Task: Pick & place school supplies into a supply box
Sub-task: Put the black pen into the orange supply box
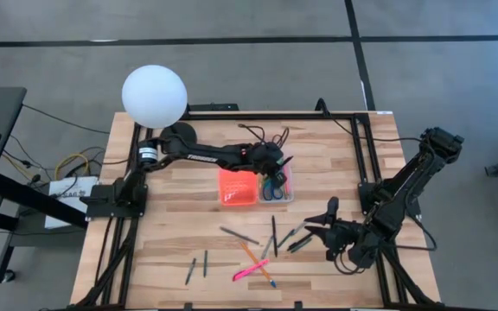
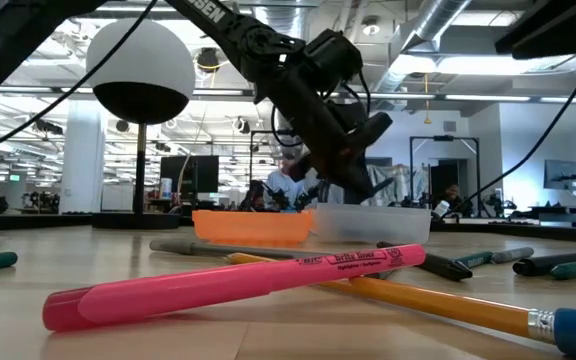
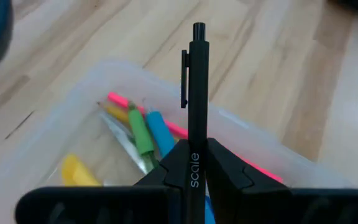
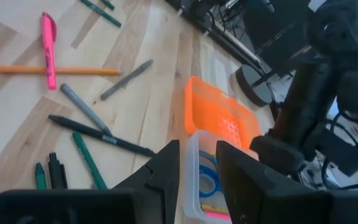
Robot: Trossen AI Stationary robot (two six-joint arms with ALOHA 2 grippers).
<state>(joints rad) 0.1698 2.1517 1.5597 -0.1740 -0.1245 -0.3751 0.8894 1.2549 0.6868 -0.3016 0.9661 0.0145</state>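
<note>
My left gripper (image 3: pixel 194 149) hangs over the supply box's clear tray (image 1: pixel 279 192), shut on a black clip pen (image 3: pixel 197 81). Inside the tray (image 3: pixel 73 124) lie pink, yellow, green and blue pens and scissors. The orange lid (image 1: pixel 238 187) lies flat beside the tray on its left. Loose supplies rest on the near part of the table: a pink highlighter (image 1: pixel 251 270) across an orange pencil (image 1: pixel 256 262), plus grey, black and green pens. My right gripper (image 1: pixel 322 220) waits open at the near right, nothing between its fingers (image 4: pixel 169 162). My left gripper pinches the black pen's barrel (image 3: pixel 195 140) between its two fingers, below the clip. The fingers slant down from the table's left and lie along the pen. The clip end sticks out ahead of them. The pen is lifted clear, above the tray.
A white globe lamp (image 1: pixel 154 95) stands at the table's far left corner. A black metal frame (image 1: pixel 357 147) runs along the table's edges. Green and black pens (image 4: pixel 55 171) lie just ahead of my right gripper.
</note>
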